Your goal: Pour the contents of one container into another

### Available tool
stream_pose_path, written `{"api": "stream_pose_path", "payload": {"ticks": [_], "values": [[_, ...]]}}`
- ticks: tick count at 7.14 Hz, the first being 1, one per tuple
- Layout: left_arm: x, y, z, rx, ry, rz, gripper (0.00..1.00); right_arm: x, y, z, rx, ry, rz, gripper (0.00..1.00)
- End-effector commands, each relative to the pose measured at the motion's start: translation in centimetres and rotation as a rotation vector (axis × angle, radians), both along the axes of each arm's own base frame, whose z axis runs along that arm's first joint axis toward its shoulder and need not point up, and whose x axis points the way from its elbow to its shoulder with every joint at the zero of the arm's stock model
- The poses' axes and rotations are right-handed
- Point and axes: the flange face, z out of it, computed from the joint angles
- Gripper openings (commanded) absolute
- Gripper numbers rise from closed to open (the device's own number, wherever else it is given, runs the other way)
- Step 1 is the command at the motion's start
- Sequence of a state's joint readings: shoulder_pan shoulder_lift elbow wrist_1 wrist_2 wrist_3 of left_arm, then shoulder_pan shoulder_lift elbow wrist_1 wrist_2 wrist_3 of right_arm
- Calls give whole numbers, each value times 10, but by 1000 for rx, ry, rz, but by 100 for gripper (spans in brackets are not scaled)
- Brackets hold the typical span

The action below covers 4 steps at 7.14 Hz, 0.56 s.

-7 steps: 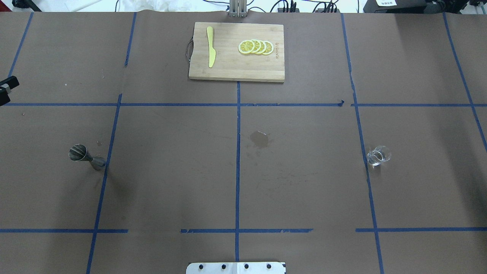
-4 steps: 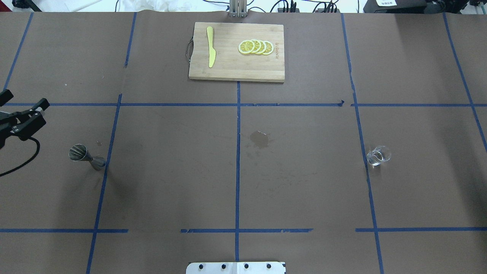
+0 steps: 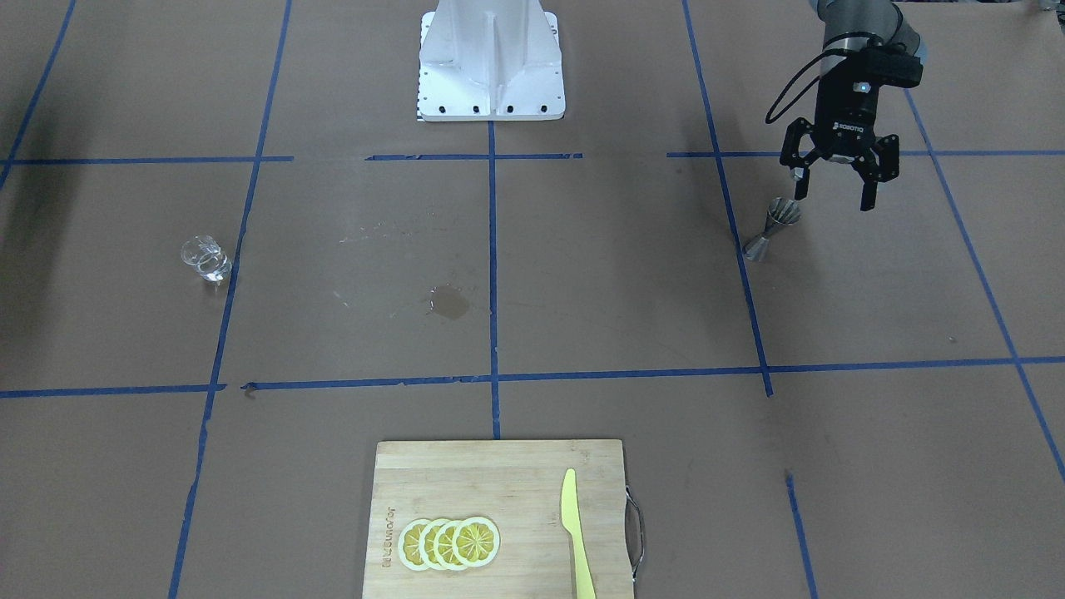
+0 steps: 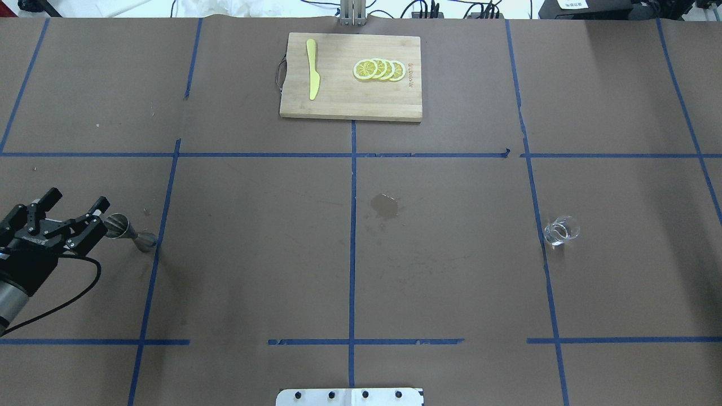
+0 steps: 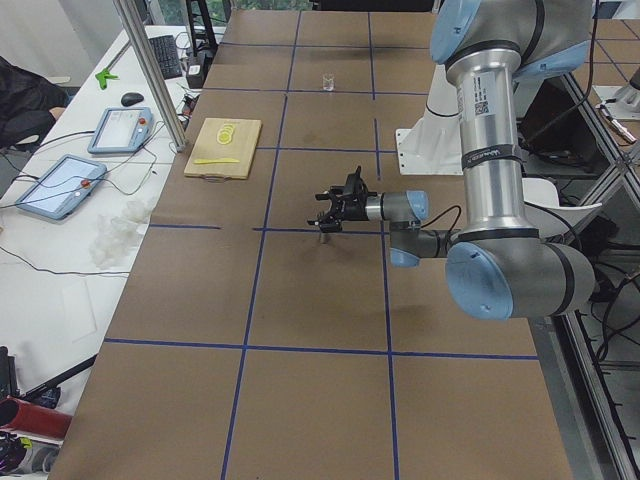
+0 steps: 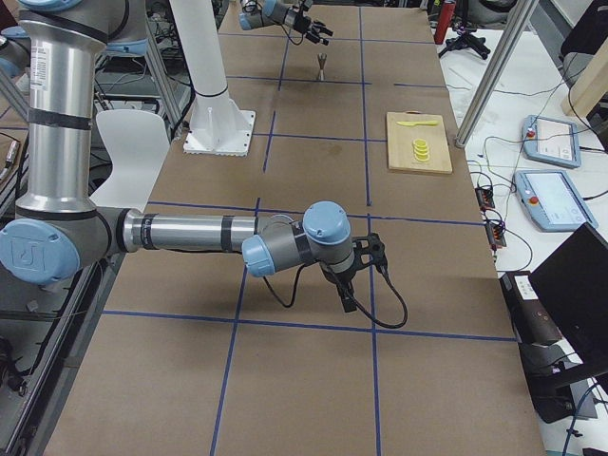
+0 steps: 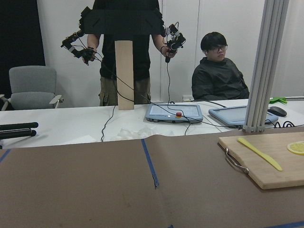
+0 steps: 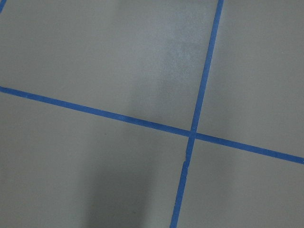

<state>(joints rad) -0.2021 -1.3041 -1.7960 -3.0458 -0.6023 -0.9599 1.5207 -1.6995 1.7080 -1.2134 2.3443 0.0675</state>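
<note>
Steel jigger (image 4: 130,233) by a tape line (image 4: 151,270) stands beside wide-spread left gripper (image 4: 79,198); right gripper's (image 6: 347,296) wide open too.

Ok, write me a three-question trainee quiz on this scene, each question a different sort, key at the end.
1. True or false: the left gripper is shut on the jigger.
2. What lies on the cutting board with the lemon slices? A spoon; B yellow knife; C peeler.
3. Fill in: the glass cup stands on the robot's ____ side.
Key: 1 false, its fingers are open near the jigger; 2 B; 3 right.
</note>
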Motion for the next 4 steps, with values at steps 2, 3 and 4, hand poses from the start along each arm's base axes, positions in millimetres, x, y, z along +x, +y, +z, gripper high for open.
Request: {"api": "stream_pose_path", "payload": {"ticks": [2, 3, 4], "values": [[35, 29, 12, 5, 53, -10, 100, 2, 1, 0, 0, -2, 4, 100], [44, 30, 20, 7, 37, -30, 100, 4, 1, 0, 0, -8, 6, 100], [50, 29, 28, 8, 25, -40, 100, 4, 1, 0, 0, -8, 6, 100]]}}
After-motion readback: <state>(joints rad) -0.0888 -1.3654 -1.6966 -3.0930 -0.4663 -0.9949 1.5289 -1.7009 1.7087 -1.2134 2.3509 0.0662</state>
